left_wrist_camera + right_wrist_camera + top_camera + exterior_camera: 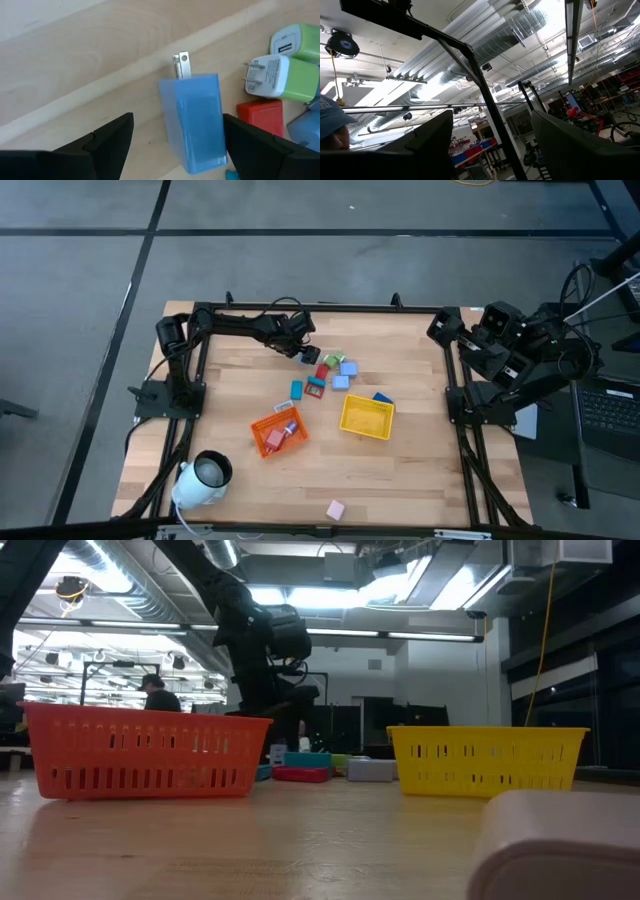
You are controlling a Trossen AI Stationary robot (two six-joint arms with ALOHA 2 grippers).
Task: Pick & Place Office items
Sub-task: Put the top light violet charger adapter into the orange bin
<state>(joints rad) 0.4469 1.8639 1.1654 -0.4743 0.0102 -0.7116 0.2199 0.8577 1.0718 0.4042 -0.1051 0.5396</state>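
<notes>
The office items are small plug-like blocks clustered on the table (330,370), past the trays in the low view (320,765). One pink piece (335,509) lies alone near the near edge. My left gripper (303,352) is open at the cluster's far-left end. Its fingers stand on either side of a blue block with metal prongs (192,120), which lies flat on the wood. Beside that block lie a green-and-white plug (282,72) and a red block (260,112). My right gripper (492,140) is open, parked at the table's right side (500,340), pointing up at the ceiling. My left gripper comes down over the blue block from above, one finger on each long side. One finger (250,142) stands right at the block's side (220,125); I cannot tell whether it touches. The other finger (110,140) is clear of the block.
An orange tray (278,432) and a yellow tray (366,417) sit mid-table, nearer than the cluster. A white cylinder with a dark hollow (205,477) lies at the near-left corner. Bare wood shows along the far edge and right side. A person's cap (330,120) shows beyond the table.
</notes>
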